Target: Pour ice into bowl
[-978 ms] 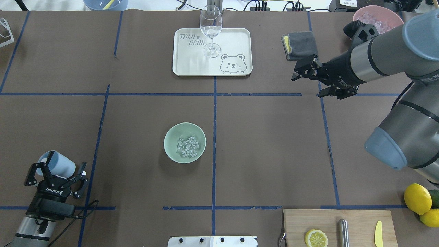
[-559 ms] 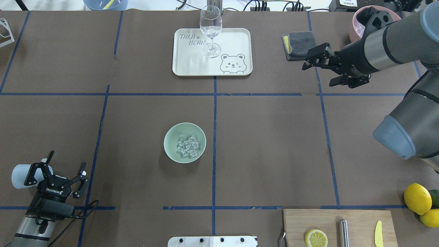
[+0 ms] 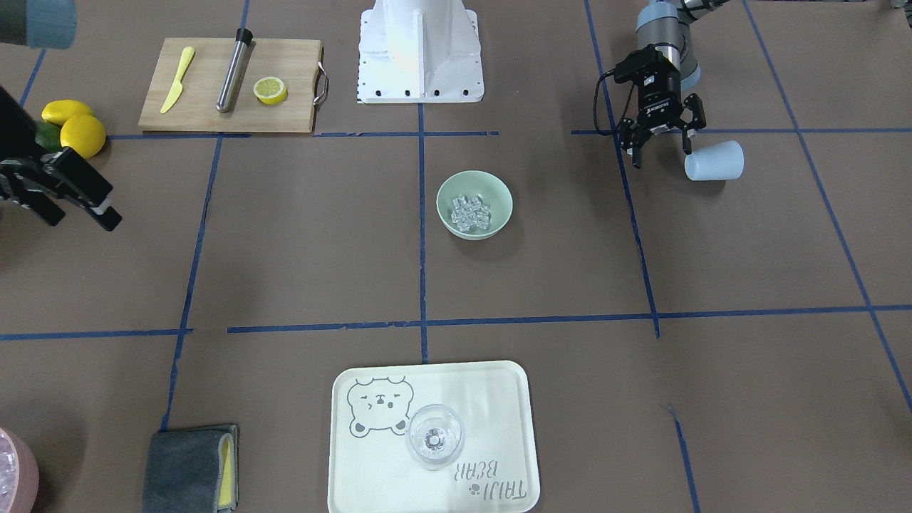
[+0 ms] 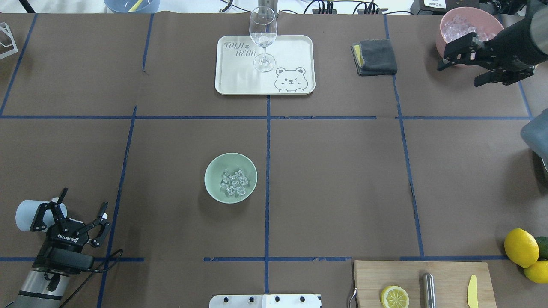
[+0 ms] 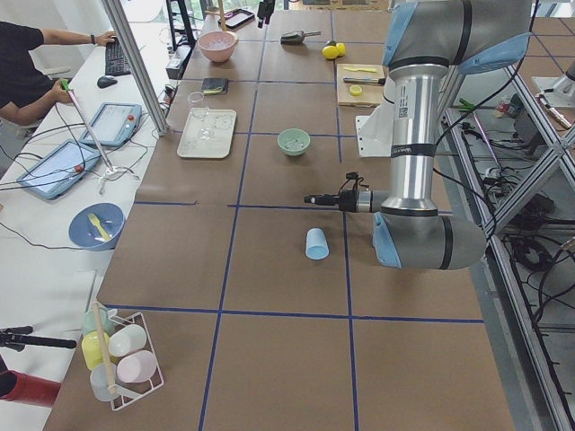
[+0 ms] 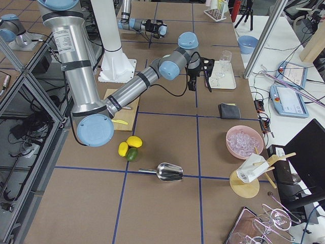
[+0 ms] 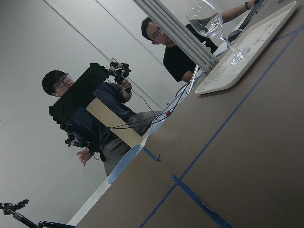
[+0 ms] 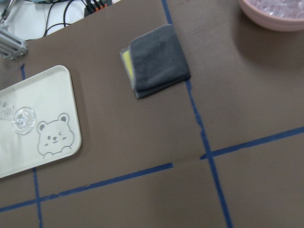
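Ice (image 4: 233, 184) in bowl (image 4: 210, 167), left of frame centre, unchanged.
Right gripper (image 4: 460, 72) has moved from cloth (image 4: 376, 56) to pink tub (image 4: 441, 40), upper right; jaws wide, empty. Left gripper (image 4: 84, 199) spread, empty; cup (image 4: 25, 215) lying beside it.

Cup (image 4: 26, 215): a second ago you had it at left gripper (image 4: 84, 199) fingertips, nearer the outer finger. Now it lies on its side on table, farther from bowl, just outside gripper's outer finger, clear of jaws. Most of that shift came early, only slight roll since.

Right gripper (image 4: 458, 68): swung steadily away from bowl, out toward far right corner, now well apart from it. Pink container (image 4: 440, 40), earlier half hidden behind your right arm, now shows most of its rim.
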Controlling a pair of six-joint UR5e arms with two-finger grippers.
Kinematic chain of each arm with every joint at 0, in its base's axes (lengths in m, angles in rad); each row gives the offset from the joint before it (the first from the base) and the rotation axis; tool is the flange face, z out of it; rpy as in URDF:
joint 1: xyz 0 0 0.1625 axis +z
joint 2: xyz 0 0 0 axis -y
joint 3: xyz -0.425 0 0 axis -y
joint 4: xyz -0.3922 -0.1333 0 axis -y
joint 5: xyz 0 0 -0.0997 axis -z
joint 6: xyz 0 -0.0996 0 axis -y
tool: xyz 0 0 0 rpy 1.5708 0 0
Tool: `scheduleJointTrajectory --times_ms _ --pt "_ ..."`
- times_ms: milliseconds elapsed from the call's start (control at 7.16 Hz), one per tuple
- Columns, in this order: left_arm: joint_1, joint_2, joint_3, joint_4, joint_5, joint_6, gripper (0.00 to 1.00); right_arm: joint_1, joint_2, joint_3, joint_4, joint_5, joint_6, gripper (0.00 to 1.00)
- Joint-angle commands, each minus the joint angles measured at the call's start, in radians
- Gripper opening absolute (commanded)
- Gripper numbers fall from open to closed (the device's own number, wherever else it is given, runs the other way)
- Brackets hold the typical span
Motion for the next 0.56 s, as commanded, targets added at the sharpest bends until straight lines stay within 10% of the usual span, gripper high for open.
scheduleJointTrajectory --times_ms 0,419 --pt "0.266 -0.238 0.379 1.235 -0.798 -0.739 1.0 0.072 -0.059 -0.066 -0.015 0.017 -0.244 1.0" --pt "0.266 -0.24 0.379 1.235 -0.801 -0.739 1.0 0.094 -0.121 -0.123 -0.018 0.02 -0.498 1.0"
